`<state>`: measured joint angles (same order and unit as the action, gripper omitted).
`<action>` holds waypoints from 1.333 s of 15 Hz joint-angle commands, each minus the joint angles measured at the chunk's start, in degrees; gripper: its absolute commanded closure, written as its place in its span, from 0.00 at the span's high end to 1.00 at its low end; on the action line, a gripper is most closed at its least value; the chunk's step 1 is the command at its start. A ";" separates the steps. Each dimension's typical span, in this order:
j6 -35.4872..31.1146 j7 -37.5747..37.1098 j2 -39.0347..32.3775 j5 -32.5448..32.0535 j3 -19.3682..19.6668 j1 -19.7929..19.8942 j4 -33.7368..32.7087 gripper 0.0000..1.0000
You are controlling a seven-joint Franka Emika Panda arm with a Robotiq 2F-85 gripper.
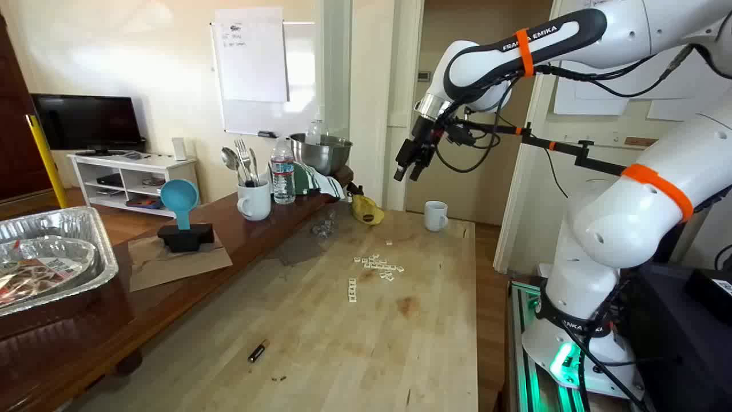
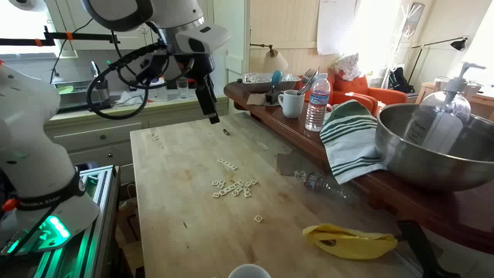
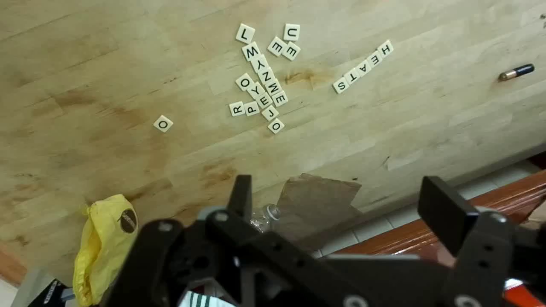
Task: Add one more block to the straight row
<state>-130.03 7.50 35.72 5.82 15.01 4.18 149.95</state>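
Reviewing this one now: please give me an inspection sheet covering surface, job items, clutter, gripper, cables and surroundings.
Surface: wooden tabletop with brown stains.
Job's things: straight row, five tiles reading HEATS; jumbled tile cluster nearby; lone O tile apart from both. Whether HEATS already includes the added one: cannot tell.
Clutter: battery, white mug and yellow pouch on the tabletop.
Gripper: open, above the tabletop, nothing held.
Cables: black cable loops in mid-air below the arm; snags: nothing seen.
Surroundings: dark wooden counter alongside, holding steel bowl, upright water bottle, cutlery mug and foil tray.
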 commanded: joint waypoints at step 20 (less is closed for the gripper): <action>-18.79 18.60 -12.36 -0.41 -0.17 -4.35 8.71 0.68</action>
<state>-141.25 21.42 29.45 5.70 13.27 1.09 158.72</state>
